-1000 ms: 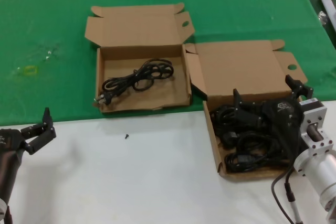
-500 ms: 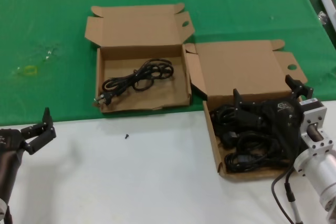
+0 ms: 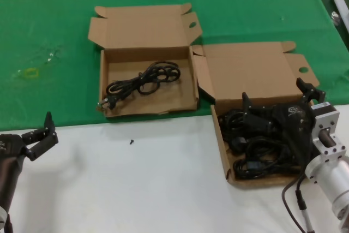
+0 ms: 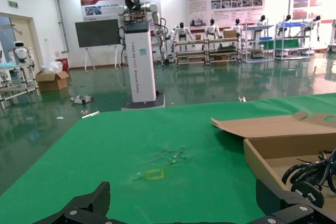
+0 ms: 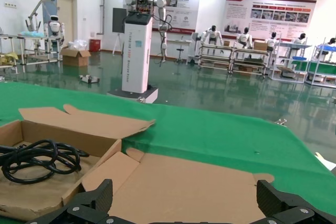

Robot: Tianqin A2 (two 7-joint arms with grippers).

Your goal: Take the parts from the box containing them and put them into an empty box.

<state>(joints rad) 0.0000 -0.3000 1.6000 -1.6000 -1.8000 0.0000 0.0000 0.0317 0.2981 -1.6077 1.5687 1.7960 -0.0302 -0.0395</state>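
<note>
The box containing the parts (image 3: 222,151) lies at the right with its lid (image 3: 251,72) folded back and a pile of black power cords (image 3: 256,148) inside. My right gripper (image 3: 275,95) hovers over that pile, open, with nothing between its fingers; in the right wrist view the gripper (image 5: 184,195) looks across the lid (image 5: 194,182). The other box (image 3: 147,54), to the left, holds one coiled cord (image 3: 143,82), also visible as a cord (image 5: 37,161) from the right wrist. My left gripper (image 3: 39,130) is parked open at the near left, and the left wrist view shows this gripper (image 4: 181,203) empty.
A green cloth (image 3: 54,25) covers the far half of the table, with white tabletop (image 3: 136,184) in front. A small dark speck (image 3: 131,142) lies on the white part, and a yellow ring (image 3: 31,72) on the cloth at the left. The two boxes stand close together.
</note>
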